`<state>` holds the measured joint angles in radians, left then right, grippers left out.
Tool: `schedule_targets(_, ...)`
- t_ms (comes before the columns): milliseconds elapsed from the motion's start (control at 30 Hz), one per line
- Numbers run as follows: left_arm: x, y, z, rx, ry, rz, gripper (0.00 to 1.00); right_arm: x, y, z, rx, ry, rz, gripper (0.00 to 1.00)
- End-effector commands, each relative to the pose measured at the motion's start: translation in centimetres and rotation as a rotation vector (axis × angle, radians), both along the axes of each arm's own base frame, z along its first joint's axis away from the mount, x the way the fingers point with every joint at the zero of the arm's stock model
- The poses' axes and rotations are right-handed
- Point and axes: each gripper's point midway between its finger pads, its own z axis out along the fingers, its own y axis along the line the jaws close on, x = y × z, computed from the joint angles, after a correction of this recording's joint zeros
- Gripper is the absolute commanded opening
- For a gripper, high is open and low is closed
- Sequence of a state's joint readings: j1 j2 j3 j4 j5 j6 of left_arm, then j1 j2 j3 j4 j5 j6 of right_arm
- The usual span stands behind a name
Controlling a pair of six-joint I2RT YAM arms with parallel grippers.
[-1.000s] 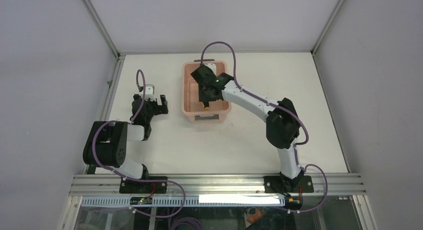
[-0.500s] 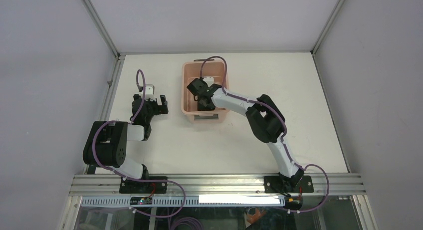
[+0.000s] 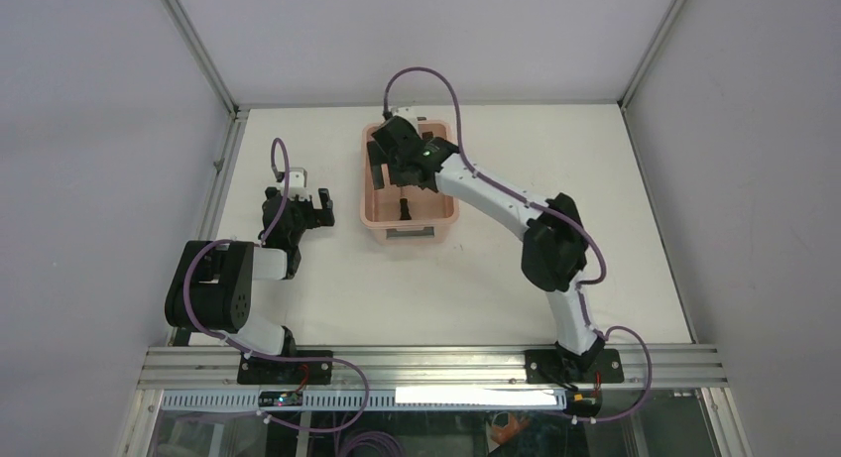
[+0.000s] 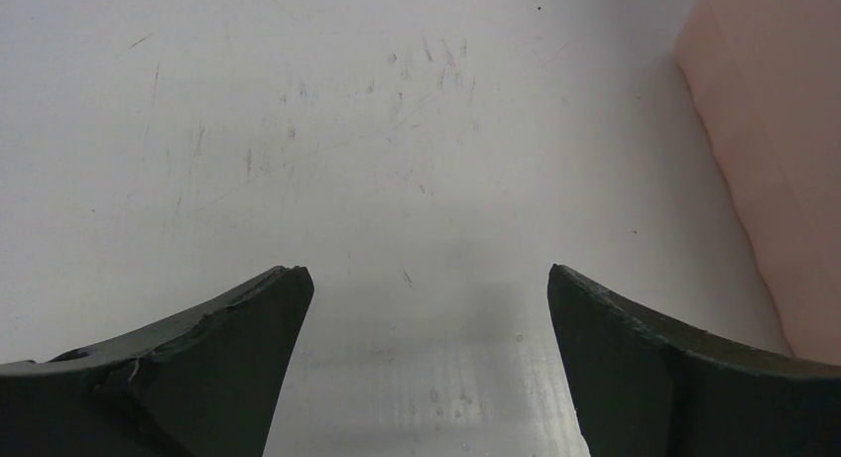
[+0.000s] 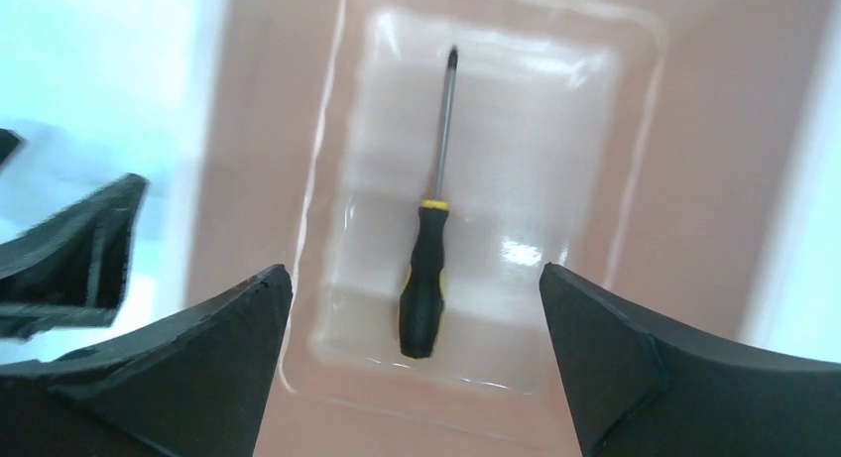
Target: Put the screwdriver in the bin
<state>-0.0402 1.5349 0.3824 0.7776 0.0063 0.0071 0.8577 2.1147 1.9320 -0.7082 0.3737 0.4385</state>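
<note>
Because the bin [image 5: 694, 130] sits directly below the right gripper [image 5: 414, 277], whose 2 fingers stand wide apart and empty, the task looks done; only drawing the arm clear seems left. The left gripper [image 4: 428, 273] hangs over the table [image 4: 298, 130], fingers spread, the bin's wall beyond its right fingertip. The screwdriver [image 5: 433, 219] lies flat on the bin floor, framed between the right fingertips: thin dark shaft, black handle, yellow collar.
</note>
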Motion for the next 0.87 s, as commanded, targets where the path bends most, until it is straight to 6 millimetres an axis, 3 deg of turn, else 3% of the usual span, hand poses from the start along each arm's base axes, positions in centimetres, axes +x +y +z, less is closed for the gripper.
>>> schedule_targets(0, 0.4, -0.5, 1.6, -0.020, -0.054, -0.010, 0.99, 0.8, -3.6, 12.4, 0.026, -0.229, 0.052, 0.99)
schedule_targets(67, 0.4, -0.5, 1.6, -0.020, -0.054, -0.010, 0.99, 0.9, -6.9, 14.1, 0.004, -0.239, 0.015, 0.99)
schedule_targets(267, 0.4, -0.5, 1.7, -0.020, -0.055, -0.010, 0.99, 2.3, -19.7, 16.9, -0.037, -0.244, -0.225, 0.99)
schedule_targets(533, 0.4, -0.5, 1.7, -0.020, -0.054, -0.010, 0.99, 0.4, -33.5, 17.0, -0.074, -0.217, -0.523, 0.99)
schedule_targets(600, 0.4, -0.5, 1.6, -0.020, -0.054, -0.009, 0.99, -0.1, -36.1, 17.0, -0.065, -0.214, -0.587, 0.99)
schedule_targets(667, 0.4, -0.5, 1.7, -0.020, -0.054, -0.009, 0.99, -0.5, -37.3, 17.1, -0.051, -0.215, -0.605, 0.99)
schedule_targets(833, 0.4, -0.5, 1.7, -0.020, -0.054, -0.009, 0.99, -1.0, -38.1, 17.9, -0.038, -0.238, -0.626, 0.99)
